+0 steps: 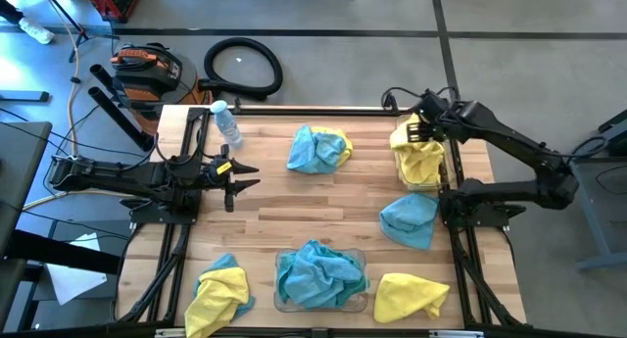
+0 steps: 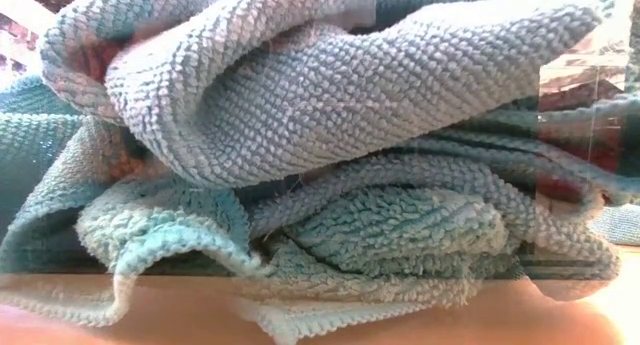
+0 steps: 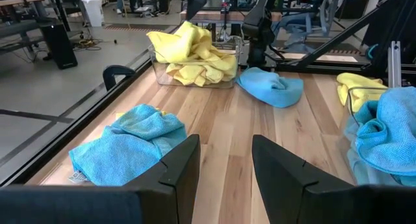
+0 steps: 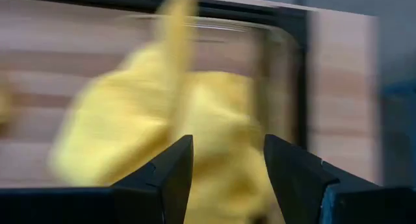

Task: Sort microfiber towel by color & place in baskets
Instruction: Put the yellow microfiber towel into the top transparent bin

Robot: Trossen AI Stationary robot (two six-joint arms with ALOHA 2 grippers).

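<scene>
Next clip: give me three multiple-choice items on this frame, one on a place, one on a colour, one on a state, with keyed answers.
1. Where is the right pincer?
A. above the bin of yellow cloths
B. over the water bottle
C. at the table's near edge

2. What colour are the cloths in the near bin?
A. yellow
B. teal-blue
C. red

3. How is the left pincer?
A. shut on a cloth
B. open, empty
C. gripping the bottle

Answers:
1 A, the high view shows it above the far right bin holding yellow cloths.
2 B, teal-blue cloths fill that bin.
3 B, the left wrist view shows bare table between its fingers.
</scene>
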